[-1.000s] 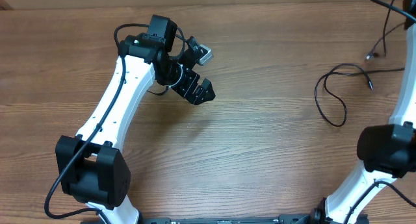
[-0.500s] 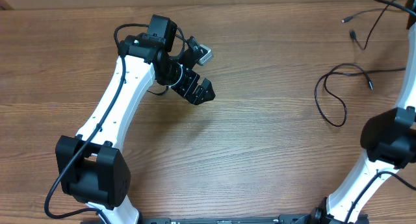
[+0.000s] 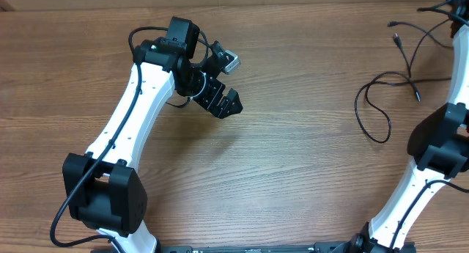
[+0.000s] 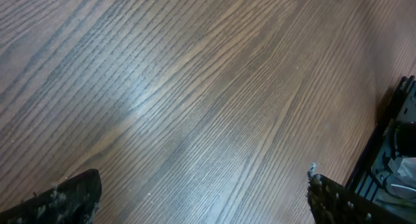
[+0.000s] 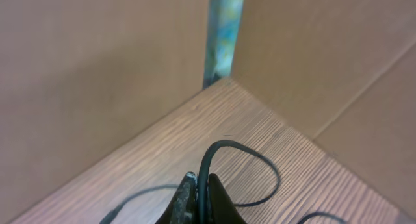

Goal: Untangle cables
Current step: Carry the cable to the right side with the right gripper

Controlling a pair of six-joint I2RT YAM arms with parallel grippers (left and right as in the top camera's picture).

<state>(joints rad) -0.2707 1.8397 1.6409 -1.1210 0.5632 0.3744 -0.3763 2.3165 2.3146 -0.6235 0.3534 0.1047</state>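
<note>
Thin black cables lie and hang at the far right of the overhead view. One cable forms a loop [image 3: 371,106] flat on the wooden table. Other strands [image 3: 407,44] hang from the top right corner with small plugs at their ends. In the right wrist view my right gripper [image 5: 200,180] is shut on a cable [image 5: 260,160], which arches out between the fingertips above the table corner. In the overhead view that gripper is cut off at the top right. My left gripper [image 3: 224,103] is open and empty over bare wood, far from the cables; its open jaws [image 4: 198,201] also show in the left wrist view.
Brown cardboard walls [image 5: 97,68] stand around the far right corner of the table [image 3: 293,165]. The right arm's white link and black joint [image 3: 437,147] stand at the right edge. A black frame [image 4: 396,152] shows at the right of the left wrist view.
The hanging cable ends have come down and swung towards the back left, and the right arm has shifted slightly right. The loop on the table and the left arm have not moved.
</note>
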